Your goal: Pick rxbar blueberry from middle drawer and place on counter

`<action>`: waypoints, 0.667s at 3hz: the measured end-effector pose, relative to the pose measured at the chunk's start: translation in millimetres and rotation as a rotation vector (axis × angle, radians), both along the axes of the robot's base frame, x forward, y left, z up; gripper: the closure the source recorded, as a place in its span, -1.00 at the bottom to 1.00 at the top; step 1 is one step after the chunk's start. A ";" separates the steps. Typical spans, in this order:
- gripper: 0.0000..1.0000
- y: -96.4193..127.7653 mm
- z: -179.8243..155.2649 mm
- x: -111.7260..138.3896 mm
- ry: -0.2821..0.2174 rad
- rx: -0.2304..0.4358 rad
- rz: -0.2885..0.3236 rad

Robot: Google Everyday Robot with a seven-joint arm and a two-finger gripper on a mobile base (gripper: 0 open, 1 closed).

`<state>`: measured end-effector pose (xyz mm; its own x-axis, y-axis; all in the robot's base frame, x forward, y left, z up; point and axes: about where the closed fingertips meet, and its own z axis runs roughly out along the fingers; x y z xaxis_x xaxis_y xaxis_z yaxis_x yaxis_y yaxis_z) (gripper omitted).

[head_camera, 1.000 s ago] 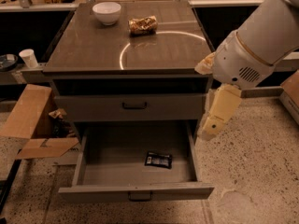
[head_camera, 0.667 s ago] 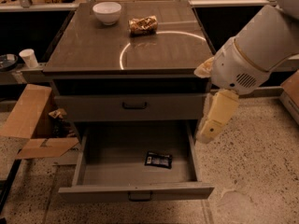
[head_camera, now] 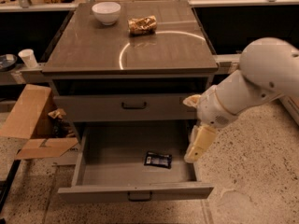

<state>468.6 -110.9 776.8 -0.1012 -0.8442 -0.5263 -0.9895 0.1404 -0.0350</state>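
The rxbar blueberry (head_camera: 158, 159), a small flat near-black bar, lies on the floor of the open middle drawer (head_camera: 135, 189), right of centre and towards the front. My gripper (head_camera: 194, 152) hangs pointing down over the drawer's right side wall, to the right of the bar and a little above it, apart from it. It holds nothing that I can see. The counter (head_camera: 93, 50) is the cabinet's glossy grey-brown top with a pale ring of glare.
A white bowl (head_camera: 106, 12) and a crinkly golden-brown snack packet (head_camera: 142, 25) sit at the back of the counter. The drawer above (head_camera: 134, 106) is shut. A cardboard box (head_camera: 32, 125) lies left of the cabinet, and a white cup (head_camera: 28, 58) stands behind the box.
My arm has come down and to the left, bringing the gripper from beside the upper drawer's right end to the open drawer's right wall. The bar has not moved.
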 end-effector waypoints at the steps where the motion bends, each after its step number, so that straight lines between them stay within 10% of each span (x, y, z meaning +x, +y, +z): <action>1: -1.00 5.9 -79.3 19.7 0.003 0.063 -0.012; 2: -1.00 13.6 -132.4 32.2 0.035 0.106 -0.033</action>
<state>500.8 -97.2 644.5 -0.1482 -0.7799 -0.6081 -0.9846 0.1743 0.0165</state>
